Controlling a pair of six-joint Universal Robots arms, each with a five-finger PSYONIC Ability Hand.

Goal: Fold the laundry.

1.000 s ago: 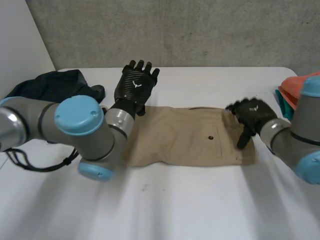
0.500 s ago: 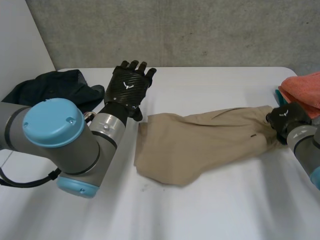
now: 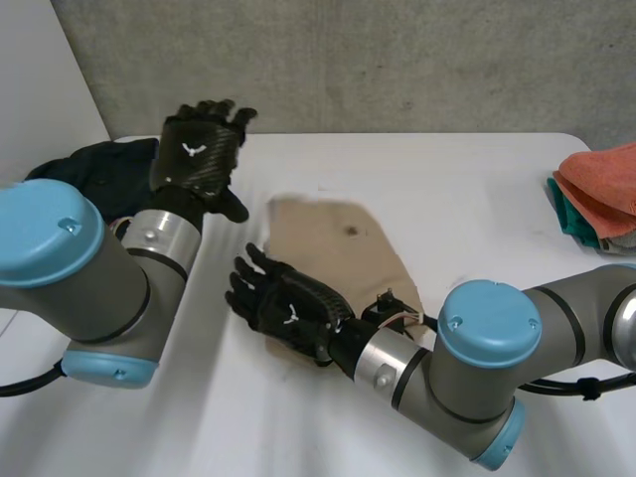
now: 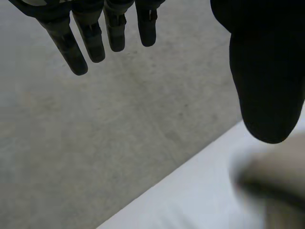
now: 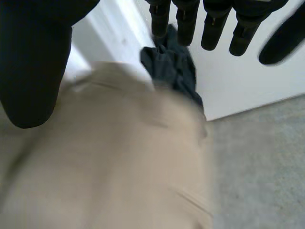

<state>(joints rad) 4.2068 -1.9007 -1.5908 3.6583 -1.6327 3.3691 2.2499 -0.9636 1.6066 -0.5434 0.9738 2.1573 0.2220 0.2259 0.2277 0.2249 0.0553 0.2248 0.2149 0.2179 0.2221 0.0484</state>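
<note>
Head view: the tan woven garment (image 3: 338, 248) lies in the middle of the white table (image 3: 477, 199). It is a soft matte cloth in a rough wedge, narrow at the far end and broadening toward the robot, with a small dark button-like dot on top.

The black right hand (image 3: 288, 310) hovers above the garment's near left edge with its fingers spread and straight, gripping nothing. In the right wrist view the right hand (image 5: 33, 62) has its thumb wide of the fingers, the tan woven garment (image 5: 119, 157) lies under the palm, and the crumpled dark navy garment (image 5: 174, 71) lies past the fingertips.

The black left hand (image 3: 199, 159) is raised near the far left of the table with its fingers fanned, above the dark navy garment (image 3: 84, 174). The left wrist view shows the left hand (image 4: 264, 71) released, its fingers straight.

Half a second ago the tan cloth stretched out to the right with the right hand at its far right end. Now it is shorter and more compact, and the right hand has crossed to its left side. The left hand has risen and shifted left.

A stack of orange and teal folded cloths (image 3: 601, 189) sits at the table's right edge. Each hand's back bears a small white mark, unreadable.
</note>
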